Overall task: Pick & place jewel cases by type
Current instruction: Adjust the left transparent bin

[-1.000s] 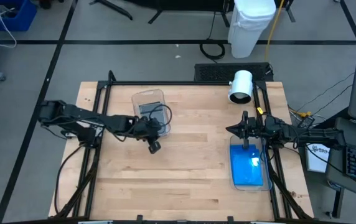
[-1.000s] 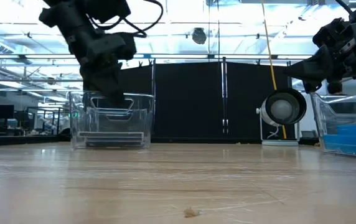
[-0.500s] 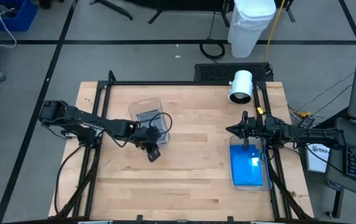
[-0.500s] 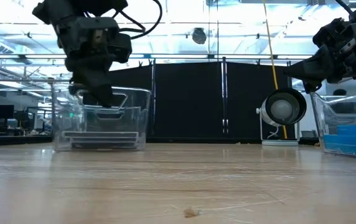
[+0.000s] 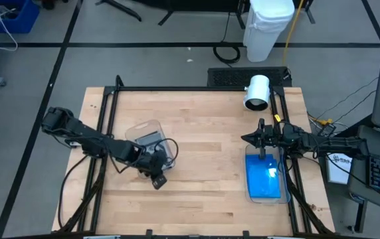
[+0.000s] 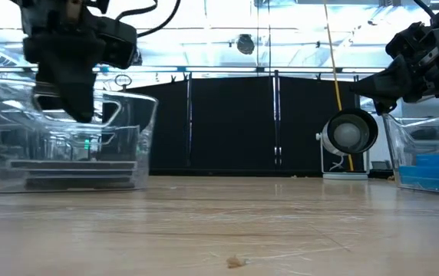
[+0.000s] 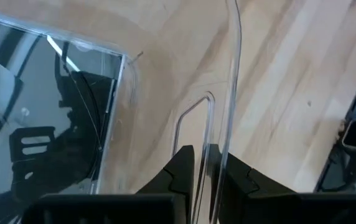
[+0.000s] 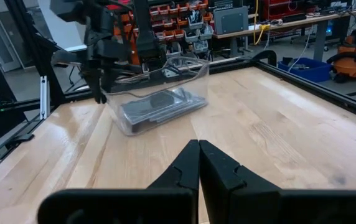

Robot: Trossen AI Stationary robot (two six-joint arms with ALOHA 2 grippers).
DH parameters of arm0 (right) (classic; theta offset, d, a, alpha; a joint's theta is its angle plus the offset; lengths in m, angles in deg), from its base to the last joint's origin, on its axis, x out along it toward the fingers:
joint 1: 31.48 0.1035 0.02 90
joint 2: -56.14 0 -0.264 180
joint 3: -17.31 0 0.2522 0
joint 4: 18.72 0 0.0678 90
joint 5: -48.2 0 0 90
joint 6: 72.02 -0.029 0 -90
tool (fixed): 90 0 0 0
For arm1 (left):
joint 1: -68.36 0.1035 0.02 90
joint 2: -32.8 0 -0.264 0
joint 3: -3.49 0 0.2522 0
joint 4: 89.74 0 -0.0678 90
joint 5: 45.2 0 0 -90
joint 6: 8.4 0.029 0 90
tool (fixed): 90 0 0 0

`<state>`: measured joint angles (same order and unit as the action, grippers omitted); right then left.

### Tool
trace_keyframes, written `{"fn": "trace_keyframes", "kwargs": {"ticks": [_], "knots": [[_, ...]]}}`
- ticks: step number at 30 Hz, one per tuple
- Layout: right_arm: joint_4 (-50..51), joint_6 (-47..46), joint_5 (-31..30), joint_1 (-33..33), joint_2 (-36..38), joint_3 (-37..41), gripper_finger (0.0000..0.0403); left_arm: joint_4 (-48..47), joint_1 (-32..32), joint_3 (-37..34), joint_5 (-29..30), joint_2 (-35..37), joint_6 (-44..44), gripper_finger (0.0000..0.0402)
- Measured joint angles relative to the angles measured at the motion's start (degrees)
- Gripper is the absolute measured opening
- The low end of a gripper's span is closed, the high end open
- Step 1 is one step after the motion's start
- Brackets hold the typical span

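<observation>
Left hand (image 7: 204, 163) pinching the wall of a clear tub (image 5: 139, 129) holding dark jewel cases (image 8: 158, 107) on the worktop (image 5: 206, 172), right hand (image 5: 251, 138) pressed together above a tub of blue cases (image 5: 264, 176), white camera (image 5: 257, 91) behind

A wooden table (image 5: 203, 179) carries two clear tubs (image 5: 143, 133) (image 5: 264, 174) and a white cylinder (image 5: 257, 91).

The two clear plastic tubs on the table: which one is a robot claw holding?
The clear tub with dark cases on the table's left; the left gripper pinches its wall. The other tub, holding blue cases, sits untouched on the right.
</observation>
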<state>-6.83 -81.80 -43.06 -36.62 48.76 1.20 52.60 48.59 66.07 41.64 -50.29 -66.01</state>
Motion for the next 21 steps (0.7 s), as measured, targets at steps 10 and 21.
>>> {"fn": "trace_keyframes", "kwargs": {"ticks": [10,21], "knots": [[0.0,-0.02,0.0,0.02,0.0,0.0,0.0001,0.13,-1.73,0.0,2.98,0.0,-3.24,0.0046],[0.0,-0.01,0.0,0.02,0.0,-0.01,0.0001,7.78,-0.09,-0.07,2.12,0.0,-9.92,0.0047]]}}
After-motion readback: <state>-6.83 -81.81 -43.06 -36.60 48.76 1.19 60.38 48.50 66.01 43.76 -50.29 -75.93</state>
